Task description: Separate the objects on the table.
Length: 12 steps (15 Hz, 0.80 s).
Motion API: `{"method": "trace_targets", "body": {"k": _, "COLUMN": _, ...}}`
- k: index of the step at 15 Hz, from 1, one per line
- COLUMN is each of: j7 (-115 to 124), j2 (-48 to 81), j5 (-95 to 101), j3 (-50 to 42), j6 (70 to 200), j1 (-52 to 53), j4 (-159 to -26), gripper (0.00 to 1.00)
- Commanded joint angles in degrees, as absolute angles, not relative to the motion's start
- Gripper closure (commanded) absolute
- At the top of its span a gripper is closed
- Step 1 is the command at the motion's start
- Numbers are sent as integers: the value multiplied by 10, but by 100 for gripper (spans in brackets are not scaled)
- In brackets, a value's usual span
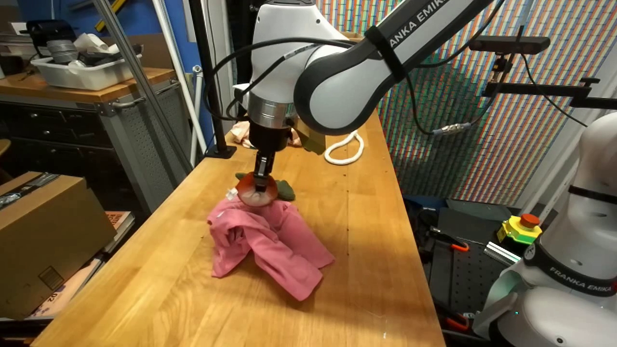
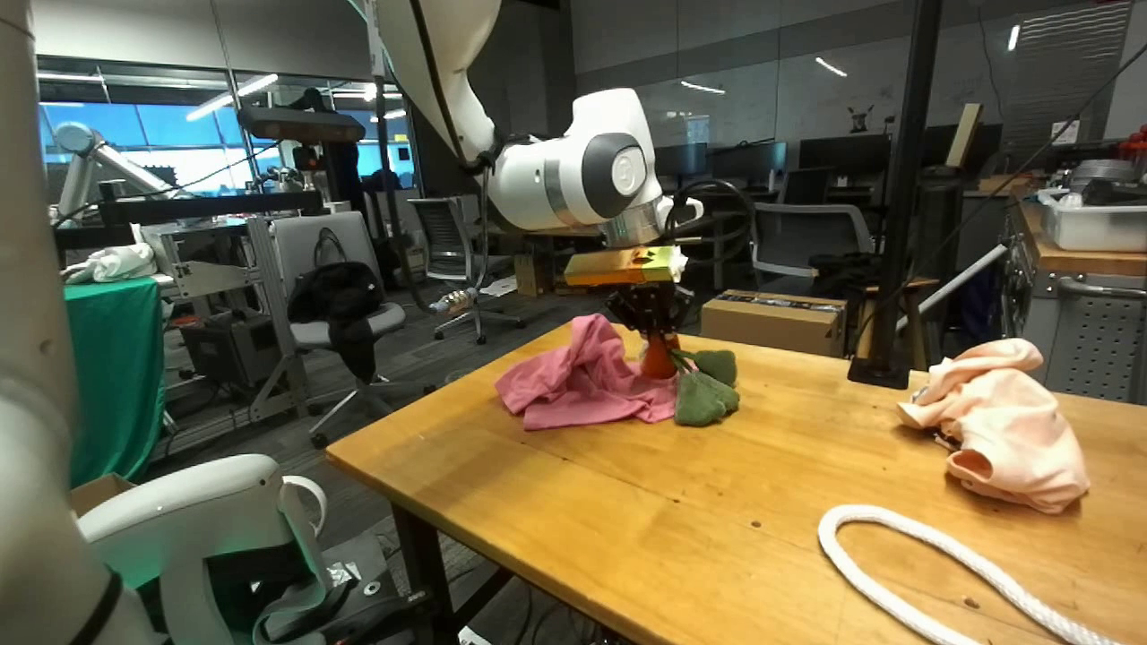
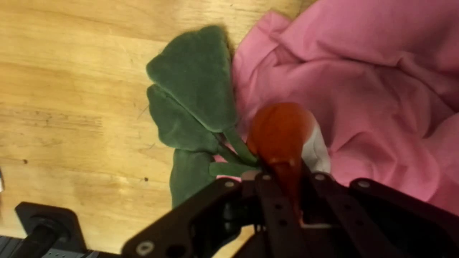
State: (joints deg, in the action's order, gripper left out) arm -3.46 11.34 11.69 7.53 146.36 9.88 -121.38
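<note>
A red-orange plush vegetable with a white end shows in both exterior views [image 1: 245, 187] [image 2: 659, 362] and in the wrist view [image 3: 278, 130]. Its green leaves [image 3: 195, 77] spread on the wood beside a crumpled pink cloth [image 3: 362, 100]. The pink cloth also shows in both exterior views [image 1: 277, 236] [image 2: 569, 394]. The plush body rests on or just above the edge of the cloth; I cannot tell which. My gripper [image 1: 261, 183] points down with its fingers pinching the red body, also seen in the wrist view [image 3: 287, 175]. The fingertips are partly hidden by the plush.
A peach cloth [image 2: 1013, 439] lies near a black post base [image 2: 878, 372] on the wooden table [image 1: 376, 279]. A white rope loop [image 1: 359, 144] lies near the table's edge. A cardboard box [image 1: 58, 241] stands beside the table.
</note>
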Motion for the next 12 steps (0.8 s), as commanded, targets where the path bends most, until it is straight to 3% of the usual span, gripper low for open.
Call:
{"method": "trace_targets", "body": {"k": 1, "j7": 43, "j2": 101, "j5": 188, "j3": 51, "j6": 1501, "j1": 110, "j4": -1215, "gripper": 87}}
{"method": "trace_targets", "body": {"k": 12, "j7": 275, "j2": 170, "j5": 394, "j3": -20, "j6": 1488, "j1": 134, "j4": -1134, "gripper": 87}}
